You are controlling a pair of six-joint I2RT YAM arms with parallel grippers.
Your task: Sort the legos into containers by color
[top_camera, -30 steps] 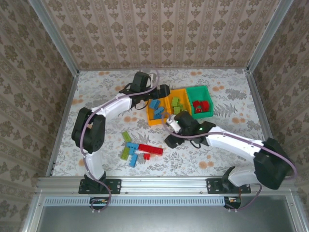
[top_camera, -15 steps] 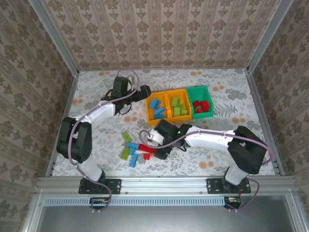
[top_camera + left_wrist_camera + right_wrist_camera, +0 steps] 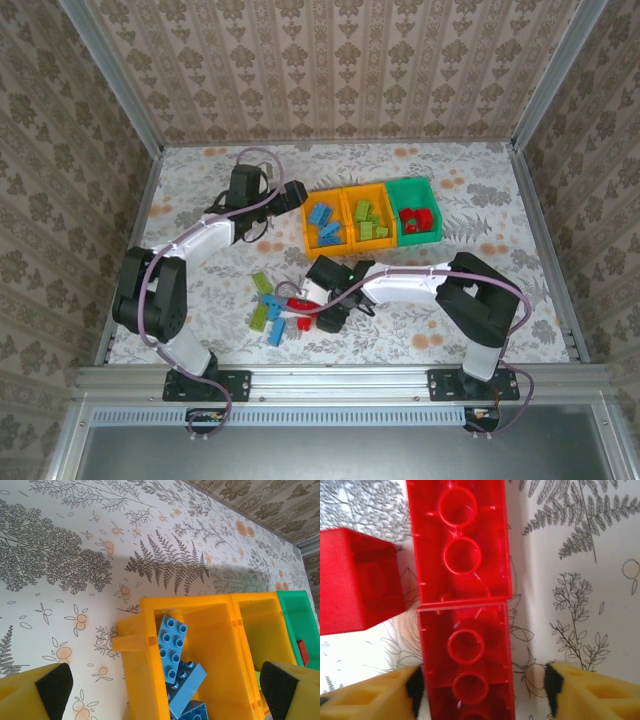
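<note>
Loose legos lie on the table's near left: green [image 3: 262,283], blue [image 3: 273,301] and red [image 3: 303,323]. My right gripper [image 3: 306,297] is low over a long red lego [image 3: 297,307]. In the right wrist view that red lego [image 3: 465,665] lies hollow side up between the jaws of the right gripper [image 3: 482,690]; the left pad is at its edge and a gap stays on the right. A small red brick [image 3: 357,580] lies beside it. My left gripper [image 3: 296,192] stands open at the left orange-yellow container [image 3: 309,243]. Blue legos [image 3: 172,647] lie in that container [image 3: 220,640] below the left gripper [image 3: 165,682].
The middle orange-yellow container [image 3: 349,214] holds green bricks and the green container [image 3: 391,209] holds red ones. Metal frame rails and patterned walls close in the table on all sides. The floral tabletop [image 3: 480,210] stretches right of the bins.
My right gripper has swung left from the bins down onto the red lego and narrowed its jaws. My left gripper has drawn back leftward off the bins.
</note>
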